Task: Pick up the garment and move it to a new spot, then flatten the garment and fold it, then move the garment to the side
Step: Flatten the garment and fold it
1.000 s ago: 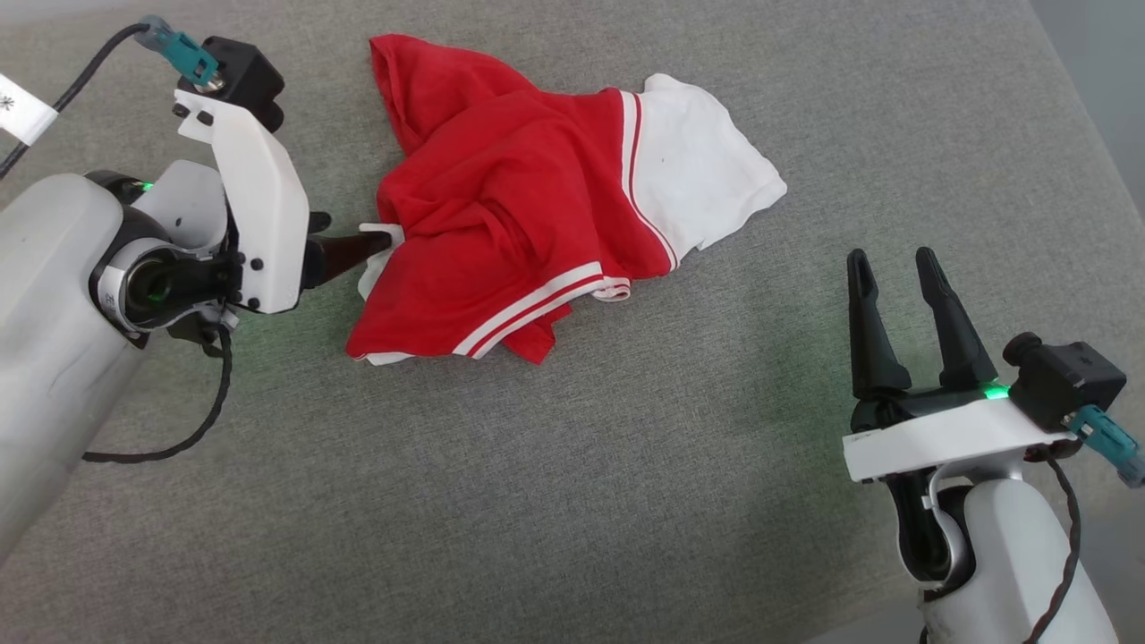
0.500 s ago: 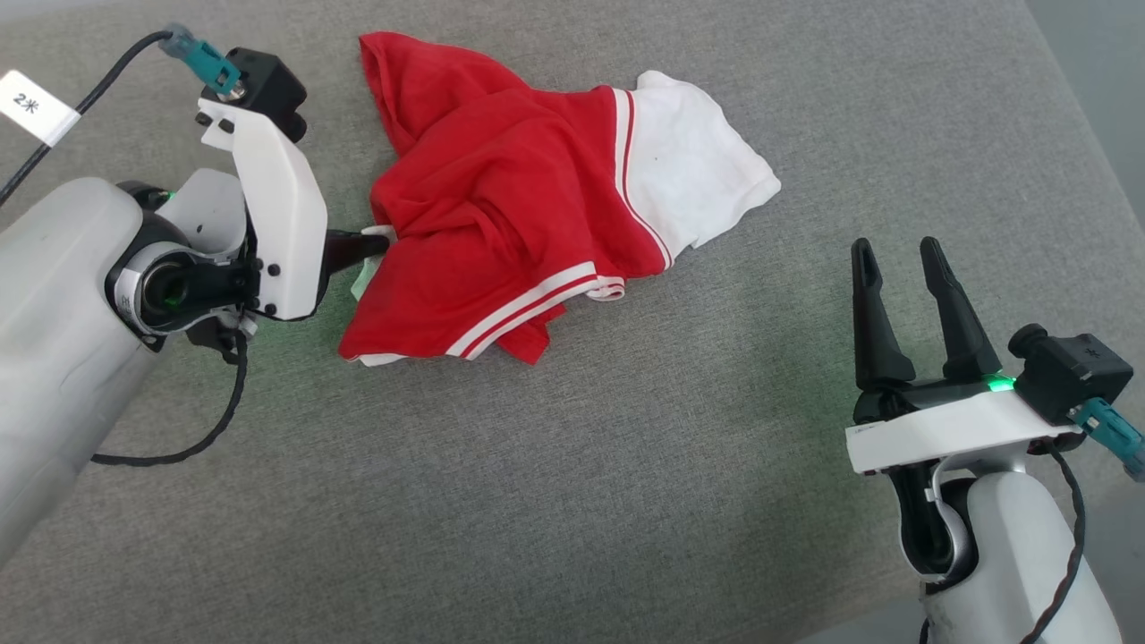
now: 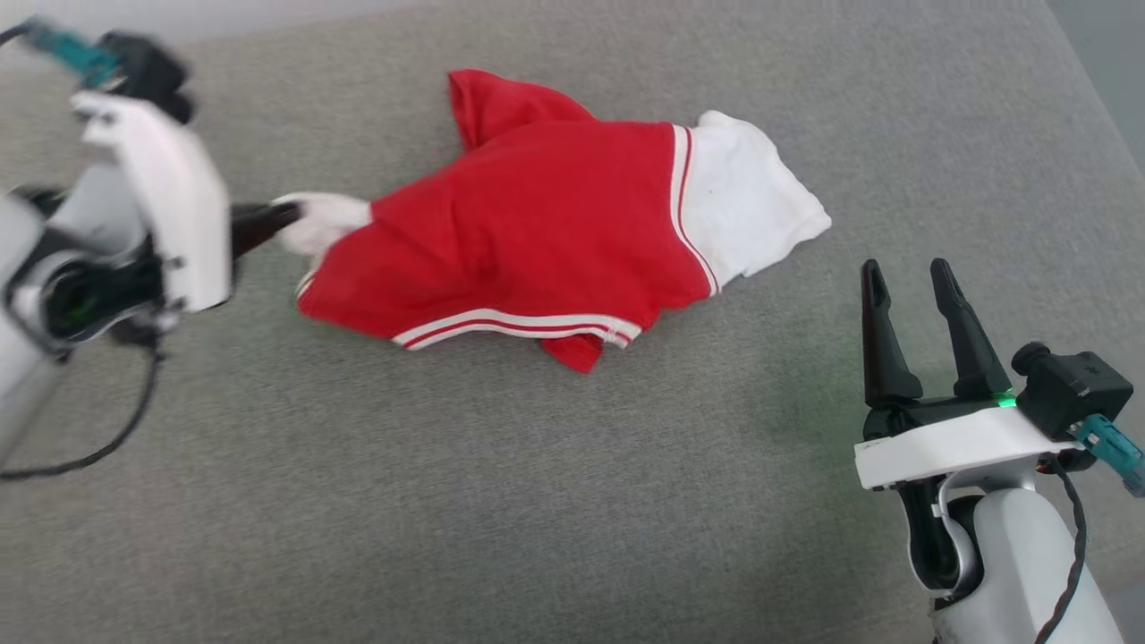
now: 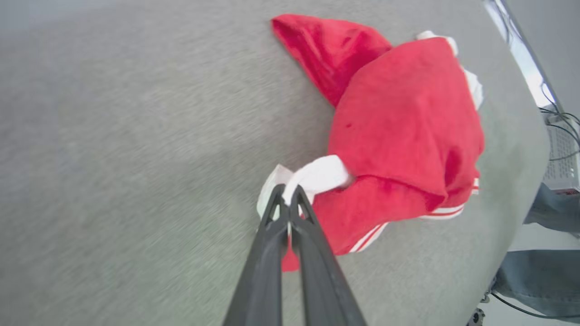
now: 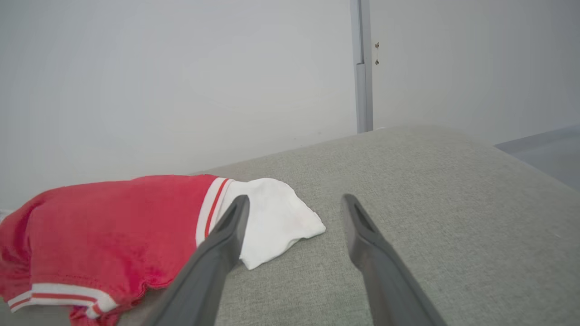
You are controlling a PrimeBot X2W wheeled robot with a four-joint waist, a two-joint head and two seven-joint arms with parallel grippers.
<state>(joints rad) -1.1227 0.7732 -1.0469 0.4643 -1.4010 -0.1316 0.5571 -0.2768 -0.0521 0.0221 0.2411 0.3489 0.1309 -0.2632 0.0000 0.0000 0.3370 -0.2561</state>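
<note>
Your left gripper point(image 3: 288, 215): jaws pinched shut on bunched white sleeve point(image 3: 326, 222) of garment point(image 3: 537, 224). Garment soft red knit with striped hem trim, lying mid grey woven fabric surface point(image 3: 537, 501), nearer far edge. Second ago left jaws were open and cloth crumpled; now drawn long and smoother. Your right gripper point(image 3: 905, 273): jaws spread, empty, near right edge.
</note>
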